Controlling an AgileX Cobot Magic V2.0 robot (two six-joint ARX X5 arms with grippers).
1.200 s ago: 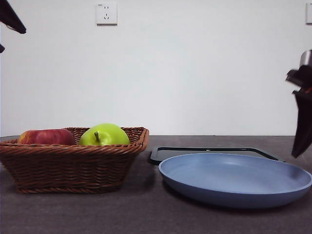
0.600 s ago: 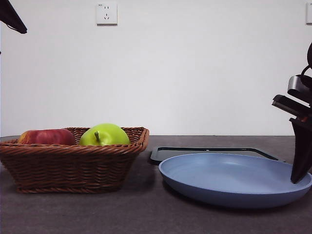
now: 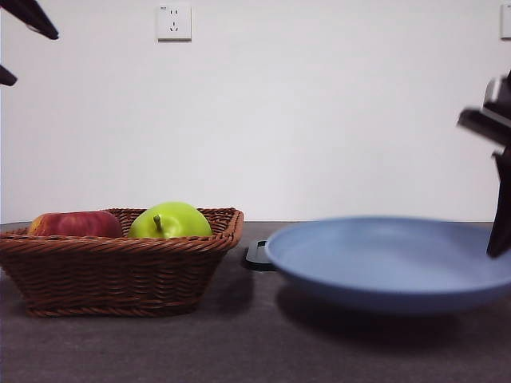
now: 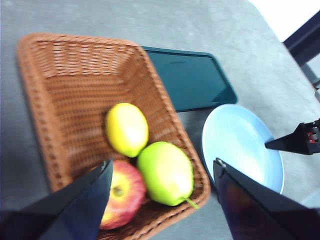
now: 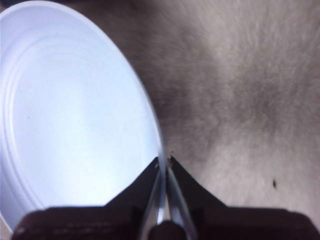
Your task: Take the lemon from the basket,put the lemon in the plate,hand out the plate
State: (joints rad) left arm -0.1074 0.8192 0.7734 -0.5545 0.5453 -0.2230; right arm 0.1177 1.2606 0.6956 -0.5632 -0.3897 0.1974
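The lemon lies in the wicker basket beside two apples; in the front view the basket hides it. My left gripper is open and empty, high above the basket, and shows as black tips at the top left of the front view. My right gripper is shut on the rim of the light-blue plate. It holds the empty plate lifted off the table at the right.
A yellow-green apple and a red apple sit in the basket's near end. A flat black tray lies on the table between basket and plate, mostly hidden behind the plate in the front view.
My right gripper has closed on the plate's rim and raised it; the plate now hangs above the table and covers the tray. The left gripper shifted slightly.
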